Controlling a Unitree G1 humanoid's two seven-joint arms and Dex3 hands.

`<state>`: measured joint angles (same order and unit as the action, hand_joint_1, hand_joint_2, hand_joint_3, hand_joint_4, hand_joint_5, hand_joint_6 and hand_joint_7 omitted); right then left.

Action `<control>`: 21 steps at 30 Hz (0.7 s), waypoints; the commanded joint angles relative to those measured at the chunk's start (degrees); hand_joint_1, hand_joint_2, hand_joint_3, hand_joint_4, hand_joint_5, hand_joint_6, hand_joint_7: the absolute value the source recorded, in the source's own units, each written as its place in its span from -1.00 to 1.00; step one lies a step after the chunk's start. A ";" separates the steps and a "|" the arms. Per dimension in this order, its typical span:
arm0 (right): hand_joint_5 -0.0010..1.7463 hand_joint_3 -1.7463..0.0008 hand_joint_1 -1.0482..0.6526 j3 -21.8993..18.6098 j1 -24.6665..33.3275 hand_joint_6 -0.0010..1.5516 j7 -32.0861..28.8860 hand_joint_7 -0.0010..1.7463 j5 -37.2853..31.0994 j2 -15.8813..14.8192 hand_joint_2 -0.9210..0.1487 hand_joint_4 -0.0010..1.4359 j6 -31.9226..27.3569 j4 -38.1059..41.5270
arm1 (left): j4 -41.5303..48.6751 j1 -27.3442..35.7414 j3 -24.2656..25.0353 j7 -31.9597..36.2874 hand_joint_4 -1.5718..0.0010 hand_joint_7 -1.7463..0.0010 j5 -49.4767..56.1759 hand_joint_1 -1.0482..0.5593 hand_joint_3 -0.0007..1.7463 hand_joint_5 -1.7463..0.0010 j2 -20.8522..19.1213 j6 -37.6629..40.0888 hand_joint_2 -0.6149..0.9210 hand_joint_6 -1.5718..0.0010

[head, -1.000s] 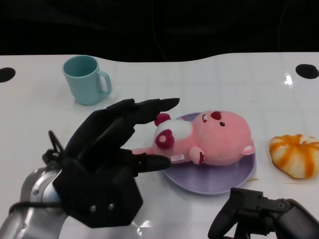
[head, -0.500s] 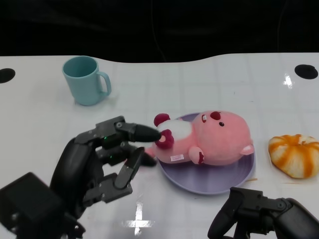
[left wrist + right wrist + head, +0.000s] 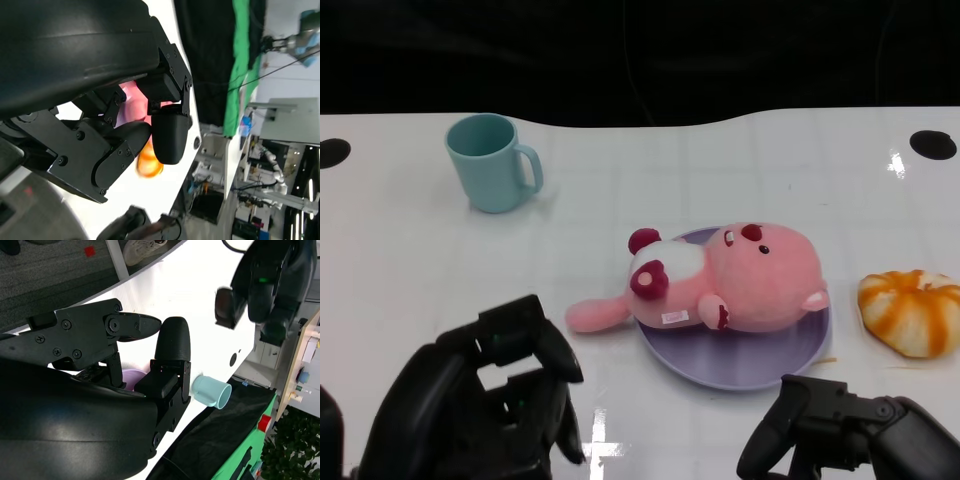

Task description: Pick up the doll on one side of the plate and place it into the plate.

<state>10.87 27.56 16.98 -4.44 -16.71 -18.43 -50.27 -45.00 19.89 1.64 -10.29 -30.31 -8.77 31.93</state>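
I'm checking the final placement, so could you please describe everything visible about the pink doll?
The pink doll is a soft plush animal with a large round head, dark red nose and feet, pink ears, a white belly and a small label. It lies on its side on the purple plate, head toward the orange object. One limb hangs over the plate's rim onto the white table. Neither robot hand touches it.

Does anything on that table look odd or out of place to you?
Slightly. The pink plush doll lies on its side on the purple plate, but one pink part pokes over the plate's left rim onto the white table. Nothing looks spilled or damaged.
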 commanded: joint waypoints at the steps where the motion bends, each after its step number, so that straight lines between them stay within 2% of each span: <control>1: 0.79 0.64 -0.07 -1.16 -0.17 -0.22 0.24 0.46 0.81 -0.63 -1.00 -0.04 0.22 0.22 | 1.11 1.54 -0.12 0.09 -0.21 -0.89 -2.37 0.16 0.64 -1.00 0.24 1.56 0.32 -0.01; 11: 0.80 0.64 -0.06 -2.25 0.78 -0.21 0.89 0.48 1.30 -1.09 -1.00 -0.03 2.23 0.89 | 8.13 -1.01 -0.78 -1.25 -0.22 -0.89 -5.28 0.21 0.76 -1.00 -1.39 5.75 0.25 -0.02; 21: 0.80 0.64 -0.05 -2.26 1.10 -0.21 0.80 0.48 1.42 -1.24 -1.00 -0.03 2.04 0.73 | 9.12 -2.09 -2.08 -1.05 -0.23 -0.97 -4.56 0.15 0.86 -1.00 -1.70 6.31 0.18 -0.01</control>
<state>8.99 28.67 17.59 -3.37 -17.35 -16.87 -49.67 -36.37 18.44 -0.71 -11.25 -35.21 -9.75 38.10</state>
